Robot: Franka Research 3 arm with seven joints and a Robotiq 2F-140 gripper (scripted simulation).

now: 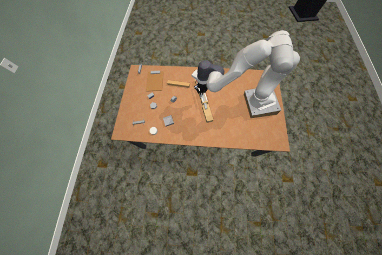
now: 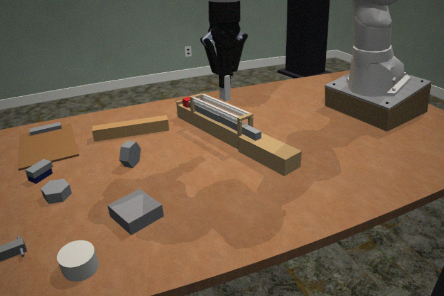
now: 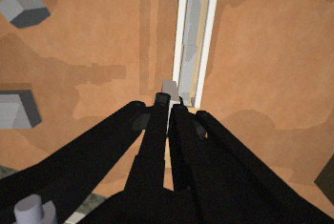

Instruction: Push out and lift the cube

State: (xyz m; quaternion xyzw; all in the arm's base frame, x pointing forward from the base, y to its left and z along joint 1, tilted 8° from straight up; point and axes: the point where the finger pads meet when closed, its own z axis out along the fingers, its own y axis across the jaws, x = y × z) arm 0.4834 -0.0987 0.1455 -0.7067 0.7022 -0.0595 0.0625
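Cube: red, on the channel's far-left ledge (image 2: 180,106)!
Channel: pale wood, white-railed roof (image 1: 203,98) (image 2: 224,107) (image 3: 177,34).
Rod: grey, square, inside.
Black gripper (image 1: 201,92) (image 2: 224,81) (image 3: 167,90): fingers pressed together, a grey peg pinched!

The desk (image 1: 234,135) (image 2: 322,213) (image 3: 267,68) has an orange-brown top. Directly on it lie the channel (image 1: 204,98) (image 2: 211,128) (image 3: 177,25), a wooden block (image 1: 207,113) (image 2: 269,148) at one end of it, and a wooden bar (image 1: 178,83) (image 2: 131,128) to its side. Elsewhere lie a tan board (image 1: 154,81) (image 2: 48,146), a white cylinder (image 1: 153,130) (image 2: 78,260), a square grey block (image 1: 168,120) (image 2: 136,210) and two hexagonal pieces, one flat (image 1: 153,105) (image 2: 56,191), one on edge (image 1: 173,99) (image 2: 130,154).
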